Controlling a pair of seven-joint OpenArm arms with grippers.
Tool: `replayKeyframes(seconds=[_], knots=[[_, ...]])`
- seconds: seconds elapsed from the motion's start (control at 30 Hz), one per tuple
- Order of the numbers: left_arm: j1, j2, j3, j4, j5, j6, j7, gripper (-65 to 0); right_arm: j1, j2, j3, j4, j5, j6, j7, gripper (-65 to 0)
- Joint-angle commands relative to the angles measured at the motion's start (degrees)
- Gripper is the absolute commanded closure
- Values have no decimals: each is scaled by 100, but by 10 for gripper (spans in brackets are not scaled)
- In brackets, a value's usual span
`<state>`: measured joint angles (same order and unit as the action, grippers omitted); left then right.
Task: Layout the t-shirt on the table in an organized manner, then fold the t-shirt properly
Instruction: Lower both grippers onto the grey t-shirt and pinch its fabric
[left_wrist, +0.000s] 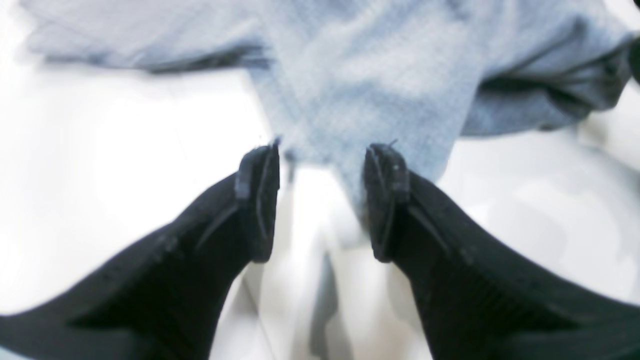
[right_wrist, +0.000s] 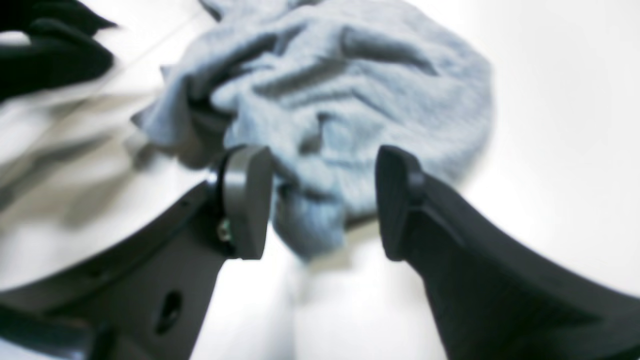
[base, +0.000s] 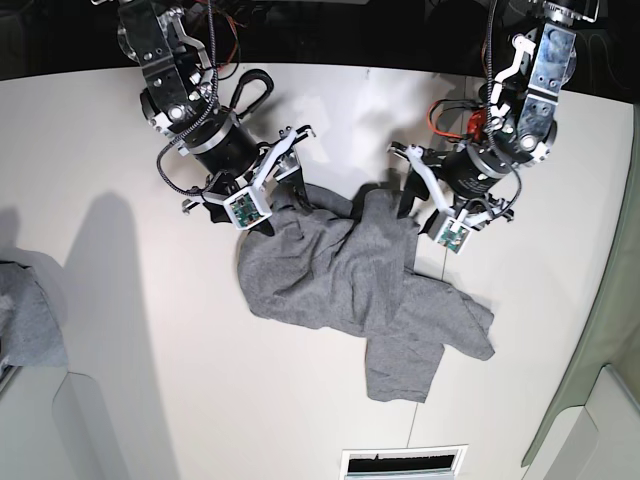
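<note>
since both the left gripper and right gripper stand released, the limp, light t-shirt lies crumpled toward the table's far edge; hem corners look best to pinch.

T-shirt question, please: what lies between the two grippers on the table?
In the base view, the crumpled upper edge of the t-shirt spans the stretch between the left gripper and the right gripper.

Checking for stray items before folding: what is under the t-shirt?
The grey t-shirt lies crumpled on the white table, which shows bare all around it. Whatever sits beneath the bunched fabric is covered and cannot be seen.
</note>
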<state>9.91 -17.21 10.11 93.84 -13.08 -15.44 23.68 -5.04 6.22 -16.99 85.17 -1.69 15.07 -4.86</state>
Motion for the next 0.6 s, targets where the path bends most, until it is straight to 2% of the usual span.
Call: replayKeyframes(seconds=[0.0, 0.13, 0.27, 0.3, 0.33, 0.37, 0.4, 0.43, 0.47, 0.53, 0.57], knots=[[-229, -37, 92, -72, 55, 103, -199, -301, 168, -138, 4, -46, 15, -103, 133, -332], [-758, 118, 461, -649, 173, 127, -245, -301, 463, -442, 4, -597, 11, -160, 129, -332], [-997, 350, 697, -1130, 188, 0, -256, -300, 518, -588, 4, -970, -4, -184, 131, -332], [-1027, 396, 734, -1250, 256, 0, -286, -281, 518, -610, 7, -1032, -20, -208, 129, -331], [-1045, 428, 767, -1362, 385, -2, -306, -219, 518, -614, 4, -1086, -85, -210, 131, -329], [-1056, 457, 791, -1449, 520, 0, -304, -127, 520, -623, 7, -1121, -149, -240, 133, -325], [-1054, 472, 798, -1515, 664, 2, -302, -26, 520, -623, 7, -1143, -254, -326, 133, -292], [-1054, 468, 798, -1539, 763, 2, -280, 0, 518, -621, 7, -1143, -369, -437, 133, -233], [-1056, 461, 796, -1539, 826, 33, -236, 0, 525, -619, 13, -1143, -527, -562, 133, -153], [-1088, 369, 754, -1499, 820, 341, -129, 0, 584, -621, 79, -1139, -844, -710, 136, -18], [-1086, 315, 710, -1434, 820, 531, -74, 0, 629, -621, 133, -1139, -892, -778, 133, 0]])
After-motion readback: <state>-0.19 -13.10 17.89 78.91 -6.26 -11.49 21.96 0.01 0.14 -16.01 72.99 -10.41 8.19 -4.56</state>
